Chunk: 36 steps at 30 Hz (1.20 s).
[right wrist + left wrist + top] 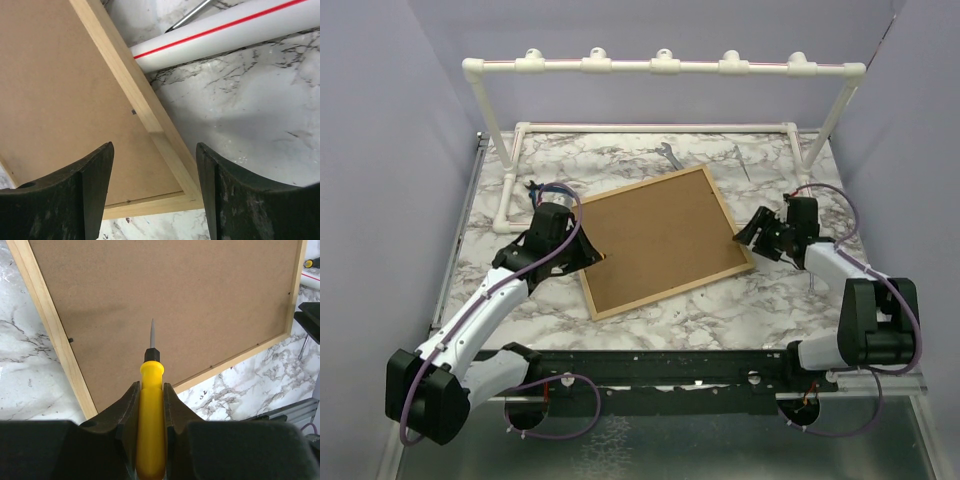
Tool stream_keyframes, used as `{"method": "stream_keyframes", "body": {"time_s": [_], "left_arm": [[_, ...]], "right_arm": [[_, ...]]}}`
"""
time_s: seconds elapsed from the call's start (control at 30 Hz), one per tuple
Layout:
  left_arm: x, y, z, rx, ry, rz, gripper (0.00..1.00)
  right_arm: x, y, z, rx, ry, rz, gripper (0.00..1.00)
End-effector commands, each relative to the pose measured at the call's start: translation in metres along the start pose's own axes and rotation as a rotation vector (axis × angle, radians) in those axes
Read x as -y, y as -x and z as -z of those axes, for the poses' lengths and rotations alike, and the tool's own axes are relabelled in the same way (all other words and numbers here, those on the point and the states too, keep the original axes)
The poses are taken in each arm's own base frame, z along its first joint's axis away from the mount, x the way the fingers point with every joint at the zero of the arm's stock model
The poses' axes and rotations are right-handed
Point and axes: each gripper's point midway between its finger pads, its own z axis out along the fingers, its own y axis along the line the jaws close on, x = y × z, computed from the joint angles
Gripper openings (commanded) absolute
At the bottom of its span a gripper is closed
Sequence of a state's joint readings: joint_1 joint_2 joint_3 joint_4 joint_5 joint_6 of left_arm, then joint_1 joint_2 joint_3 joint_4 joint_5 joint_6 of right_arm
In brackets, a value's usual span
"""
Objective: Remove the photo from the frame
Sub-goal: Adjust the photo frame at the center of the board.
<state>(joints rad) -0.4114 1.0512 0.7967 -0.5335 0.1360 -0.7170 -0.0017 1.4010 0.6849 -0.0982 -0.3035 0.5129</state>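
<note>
I am working on the frame (660, 240), which is lying face down and skewed on the marble counter (760, 300) with its brown fibreboard back turned up. The photo is not showing in any view. I am judging that it is sitting beneath that backing. My left jaws are pinching the yellow handle of a screwdriver (150, 405), and its thin blade is pointing out over the open board, short of any edge. My right jaws are standing spread and empty, hanging over the frame's right corner, with the white pipe rack (220, 30) just beyond.

As I am reading it, the step in hand is freeing the backing. To do it well, I am wanting the blade at a small dark retaining tab (70, 340) beside the wood edging, not on bare board where it would only scratch. I am planning a shallow angle, sliding the tip under the tab and turning it aside gently. Meanwhile the right jaws are hovering over the corner, not pressing it down. Too steep a jab is risking a hole through the board and a mark on the print.
</note>
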Motion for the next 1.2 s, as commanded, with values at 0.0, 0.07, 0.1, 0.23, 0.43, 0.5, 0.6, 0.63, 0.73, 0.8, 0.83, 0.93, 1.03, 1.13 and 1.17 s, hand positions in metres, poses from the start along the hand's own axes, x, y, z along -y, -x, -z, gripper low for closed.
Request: {"method": "stream_keyframes", "body": {"time_s": [0.0,0.07,0.1,0.23,0.43,0.5,0.6,0.63,0.73,0.8,0.83,0.93,1.03,1.13,1.17], "left_arm": [[0.010,0.006,0.008,0.015,-0.042,-0.017,0.00],[0.010,0.007,0.007,0.012,-0.041,-0.014,0.00],[0.010,0.007,0.007,0.012,-0.041,-0.014,0.00],[0.011,0.012,0.005,0.020,-0.034,-0.019,0.00],[0.021,0.018,0.008,0.026,-0.059,-0.022,0.00],[0.024,0.023,0.012,0.040,-0.064,-0.024,0.00],[0.019,0.040,0.021,0.095,0.010,-0.041,0.00],[0.017,0.047,0.025,0.115,0.034,-0.047,0.00],[0.019,0.065,0.035,0.171,0.067,-0.058,0.00],[0.019,0.074,0.039,0.196,0.088,-0.065,0.00],[0.018,0.078,0.042,0.207,0.104,-0.069,0.00],[0.011,0.091,0.050,0.246,0.167,-0.075,0.00],[0.005,0.099,0.058,0.274,0.209,-0.080,0.00],[0.000,0.102,0.062,0.285,0.228,-0.080,0.00],[-0.001,0.101,0.062,0.285,0.230,-0.078,0.00]], "right_arm": [[-0.015,-0.016,-0.002,-0.044,0.121,-0.010,0.69],[-0.022,-0.030,0.001,-0.074,0.181,-0.050,0.68],[-0.025,-0.036,0.002,-0.087,0.208,-0.069,0.68],[-0.035,-0.063,0.010,-0.133,0.260,-0.091,0.68],[-0.025,-0.042,0.031,-0.036,0.092,0.072,0.77],[-0.032,-0.023,0.045,0.041,0.039,0.177,0.78],[-0.058,-0.016,0.057,0.059,0.046,0.294,0.72],[-0.071,-0.021,0.058,0.046,0.071,0.331,0.70],[-0.115,-0.054,0.057,0.012,0.212,0.408,0.52],[-0.144,-0.086,0.055,-0.017,0.308,0.463,0.37],[-0.156,-0.103,0.054,-0.033,0.336,0.498,0.29],[-0.190,-0.149,0.054,-0.053,0.409,0.624,0.12],[-0.219,-0.196,0.060,-0.081,0.535,0.736,0.01],[-0.233,-0.237,0.061,-0.119,0.616,0.817,0.01],[-0.236,-0.248,0.060,-0.127,0.631,0.842,0.01]]}}
